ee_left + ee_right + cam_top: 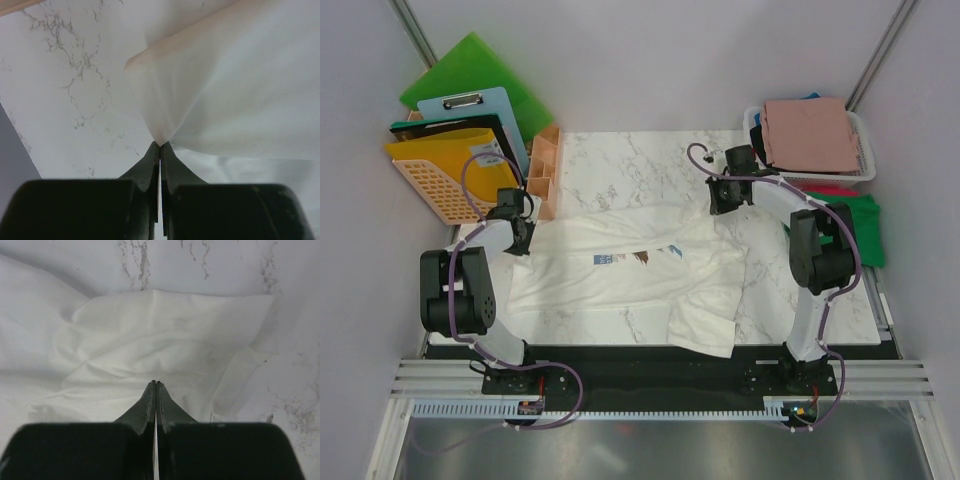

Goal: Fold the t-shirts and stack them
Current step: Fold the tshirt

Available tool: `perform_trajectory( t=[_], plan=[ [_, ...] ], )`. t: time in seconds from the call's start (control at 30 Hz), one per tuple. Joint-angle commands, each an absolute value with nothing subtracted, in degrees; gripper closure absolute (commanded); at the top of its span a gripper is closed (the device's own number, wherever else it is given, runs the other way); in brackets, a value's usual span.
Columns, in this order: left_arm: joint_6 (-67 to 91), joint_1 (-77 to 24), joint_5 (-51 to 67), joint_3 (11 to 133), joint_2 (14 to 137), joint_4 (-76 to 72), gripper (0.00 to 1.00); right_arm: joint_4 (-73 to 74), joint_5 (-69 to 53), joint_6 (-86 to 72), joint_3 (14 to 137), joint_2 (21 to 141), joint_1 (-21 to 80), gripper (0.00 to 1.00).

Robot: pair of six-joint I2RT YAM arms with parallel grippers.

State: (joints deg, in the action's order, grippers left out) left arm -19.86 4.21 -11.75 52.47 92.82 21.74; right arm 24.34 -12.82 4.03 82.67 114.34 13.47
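The left gripper [160, 145] is pinching an edge of the cream-white cloth t-shirt [620, 285] near the left edge of the white marble-patterned table [620, 160]. Its jaws are closed tight on a peak of fabric that is tenting away from the tips. The right gripper [156, 383] is pressing down at the shirt's far right corner with its jaws closed. No fold is showing between them in the wrist view.

With the left end taken like this, the shirt is likely being readied for pulling flat or for a first fold. It is lying spread across the middle of the table, wrinkled, with its small blue-and-brown print [635, 257] facing up and one part bunching toward the near edge.

A folded dusty-pink cloth t-shirt [810, 135] is sitting in the white plastic mesh basket [866, 150] at the far right corner. A green cloth t-shirt [860, 225] is lying at the right edge.
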Motion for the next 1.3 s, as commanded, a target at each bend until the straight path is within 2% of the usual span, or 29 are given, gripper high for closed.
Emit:
perform_trajectory(
  t=[0.0, 0.23, 0.27, 0.3, 0.33, 0.37, 0.47, 0.53, 0.6, 0.63, 0.73, 1.0, 1.07, 1.13, 1.17, 1.23, 1.27],
  plan=[
    [-21.4, 4.2, -11.3, 52.6, 92.4, 20.4, 0.98, 20.9, -9.2, 5.8, 81.6, 108.0, 11.3, 1.0],
    [-21.3, 4.1, -11.0, 52.4, 93.5, 19.7, 0.98, 21.1, -8.4, 7.4, 79.5, 104.3, 9.0, 1.0],
    [-21.3, 4.2, -10.9, 52.6, 93.7, 19.8, 0.98, 21.2, -8.4, 7.6, 79.1, 104.2, 9.0, 0.92],
    [-21.3, 4.3, -10.9, 52.5, 93.8, 19.8, 0.98, 21.3, -8.4, 7.8, 78.8, 104.2, 9.0, 0.77],
    [-21.4, 4.2, -10.8, 52.5, 93.8, 19.8, 0.98, 21.9, -8.1, 8.1, 78.8, 104.5, 9.0, 0.62],
    [-21.4, 4.2, -10.8, 52.6, 93.7, 19.8, 0.98, 22.1, -8.0, 8.2, 78.6, 104.6, 9.0, 0.38],
    [-21.8, 4.2, -11.1, 52.4, 93.6, 19.7, 0.98, 22.0, -6.9, 8.5, 77.3, 104.3, 8.7, 0.24],
    [-21.9, 4.2, -11.2, 52.2, 93.6, 19.7, 0.98, 21.4, -5.9, 8.4, 76.6, 104.0, 8.6, 0.23],
    [-22.0, 4.2, -11.3, 52.2, 93.6, 19.8, 0.98, 21.0, -6.2, 8.0, 75.9, 103.9, 8.4, 0.28],
    [-21.9, 4.3, -11.3, 52.1, 93.6, 19.8, 0.98, 21.2, -7.0, 7.6, 75.8, 103.7, 8.2, 0.33],
    [-21.8, 4.2, -10.8, 51.5, 92.3, 19.6, 0.98, 22.8, -9.2, 7.5, 74.6, 101.7, 8.1, 0.36],
    [-24.4, 4.3, -13.4, 47.6, 84.6, 14.5, 0.98, 22.9, -11.9, 11.1, 56.2, 77.0, 7.9, 0.29],
    [-23.7, 4.3, -13.3, 48.2, 84.1, 14.2, 0.98, 24.0, -12.3, 11.2, 54.1, 74.7, 8.1, 0.27],
    [-22.9, 4.3, -12.7, 49.1, 84.4, 14.8, 0.84, 26.4, -13.0, 12.2, 54.0, 72.9, 8.0, 0.26],
    [-22.7, 4.3, -12.6, 49.4, 84.5, 14.9, 0.62, 27.2, -12.8, 12.4, 54.1, 72.5, 8.0, 0.26],
    [-22.5, 4.2, -13.1, 50.1, 85.5, 15.1, 0.35, 28.5, -12.8, 13.4, 54.6, 71.8, 8.0, 0.25],
    [-22.6, 4.2, -13.4, 50.3, 86.0, 15.2, 0.31, 29.1, -12.7, 13.8, 55.4, 71.8, 8.0, 0.25]
  ],
)
